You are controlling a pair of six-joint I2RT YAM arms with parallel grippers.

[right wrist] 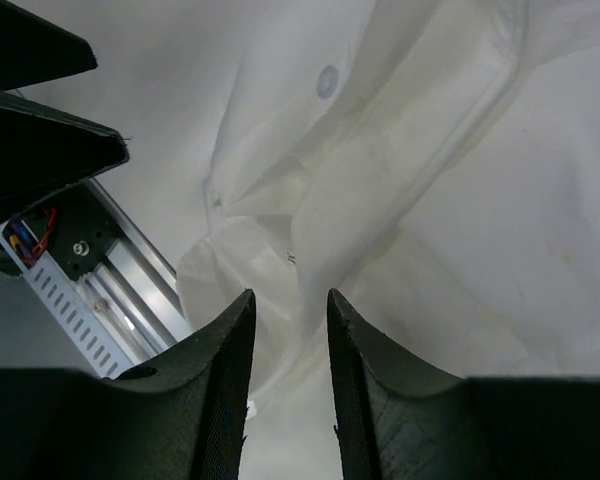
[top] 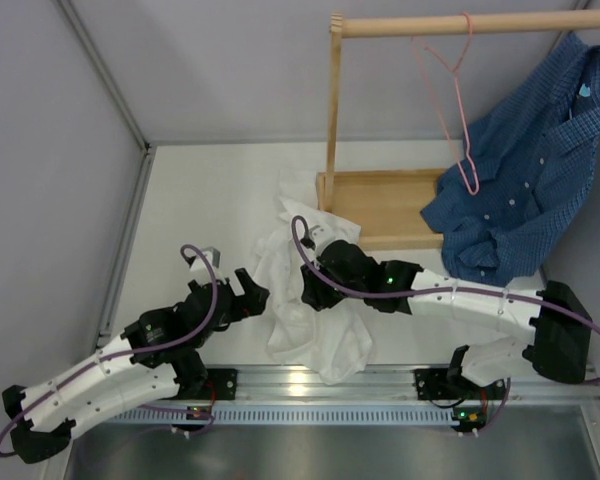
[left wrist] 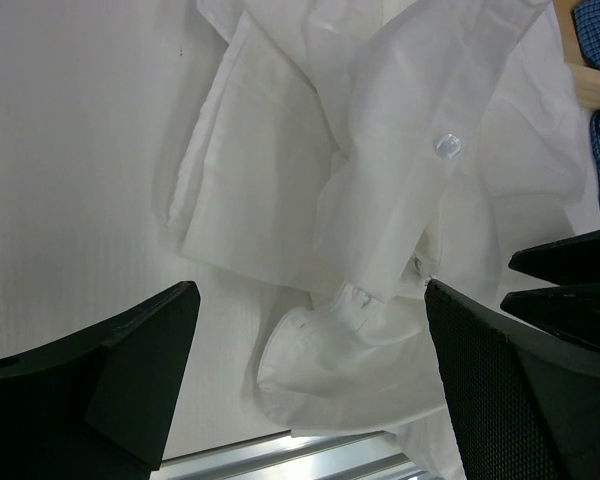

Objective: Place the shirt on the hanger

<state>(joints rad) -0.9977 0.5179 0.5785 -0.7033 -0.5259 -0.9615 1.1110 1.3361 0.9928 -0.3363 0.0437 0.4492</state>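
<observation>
The white shirt [top: 320,340] lies crumpled on the table between the two arms; it also shows in the left wrist view [left wrist: 380,180] and the right wrist view [right wrist: 460,180]. The pink hanger [top: 458,100] hangs by its hook from the wooden rail [top: 460,25], bare. My left gripper [top: 255,295] is wide open at the shirt's left edge, a cuff-like fold lying below its jaws [left wrist: 310,300]. My right gripper [top: 315,290] is low over the shirt, its jaws [right wrist: 290,300] a narrow gap apart with a fold of cloth below them.
A blue checked shirt [top: 530,180] hangs at the right of the rail, draping onto the wooden base tray [top: 380,205]. An aluminium rail [top: 310,385] runs along the near table edge. Grey walls stand at left and back.
</observation>
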